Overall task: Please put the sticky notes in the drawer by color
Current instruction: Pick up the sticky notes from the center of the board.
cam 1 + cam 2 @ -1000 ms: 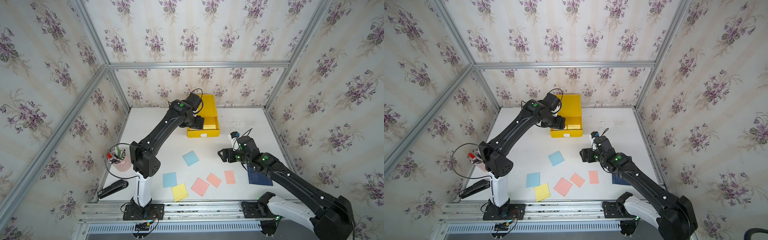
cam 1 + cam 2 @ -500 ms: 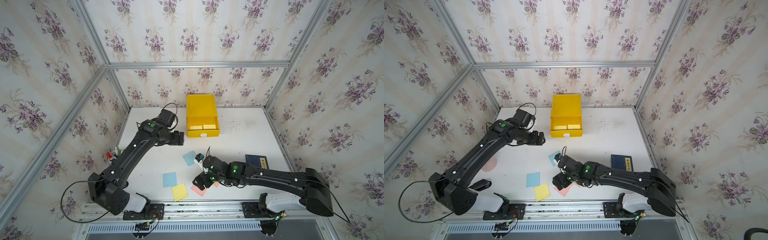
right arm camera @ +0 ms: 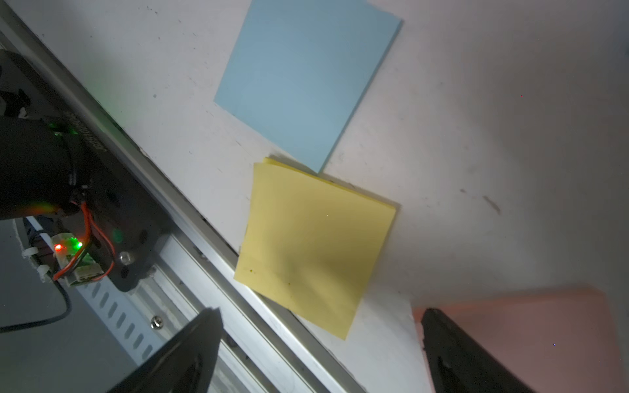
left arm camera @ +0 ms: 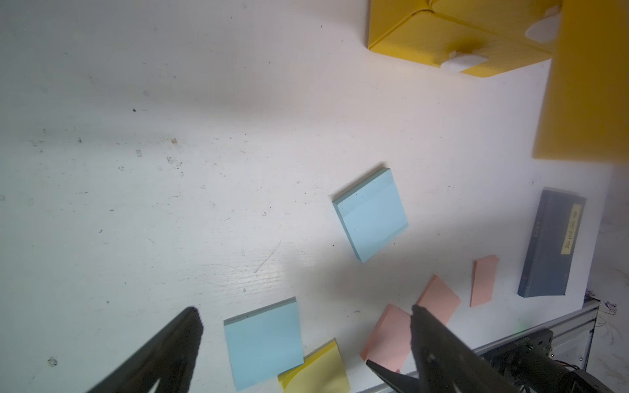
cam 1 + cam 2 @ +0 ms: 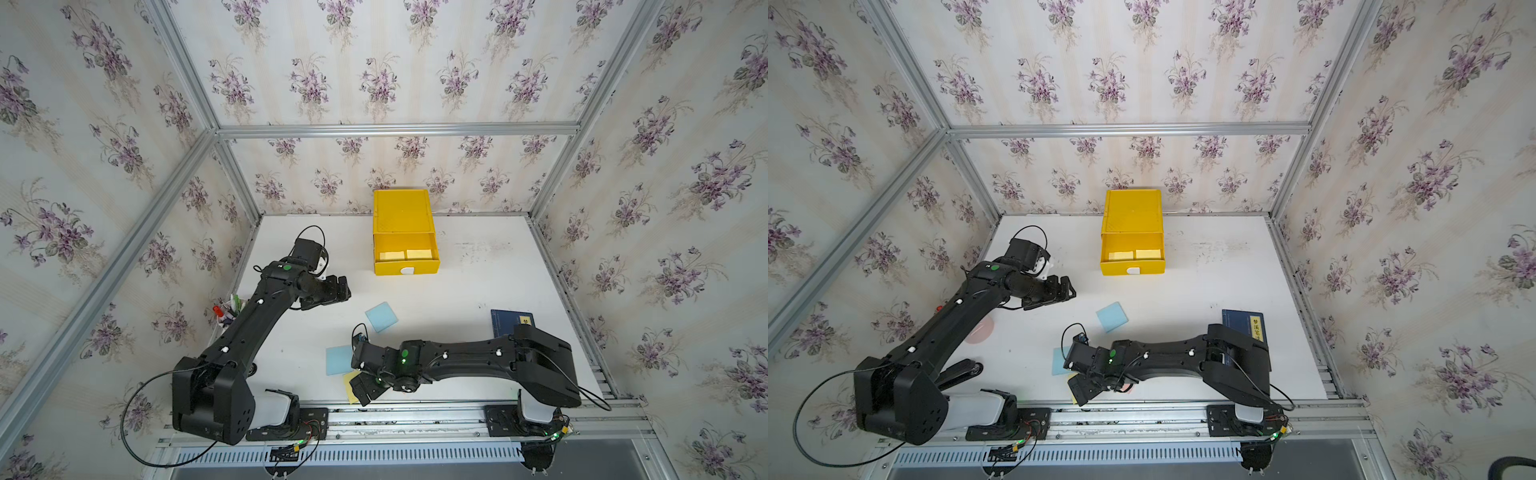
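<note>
The yellow drawer [image 5: 405, 208] [image 5: 1133, 208] stands at the back, its top tray pulled out with two yellow sticky notes [image 5: 390, 254] [image 5: 1148, 253] inside. My left gripper [image 5: 345, 291] [image 4: 305, 309] hangs open and empty, left of the drawer. My right gripper [image 5: 365, 386] [image 3: 320, 316] is open just above a yellow note [image 3: 316, 245] at the table's front edge. Two blue notes [image 5: 381, 316] [image 4: 263, 343] and three pink notes [image 4: 388, 335] [image 4: 440, 299] [image 4: 483, 280] lie on the table. In both top views the right arm hides most of the pink ones.
A dark blue book [image 5: 511, 322] [image 4: 551, 245] lies at the right. A pen cup [image 5: 228, 309] stands by the left wall, and a black tool [image 5: 959, 370] lies near the left arm's base. The metal rail [image 3: 238, 272] runs along the front edge.
My left gripper pulled back from the drawer to the left middle of the table. My right arm swung from the right side to the front edge over the yellow note. Both jaws widened.
</note>
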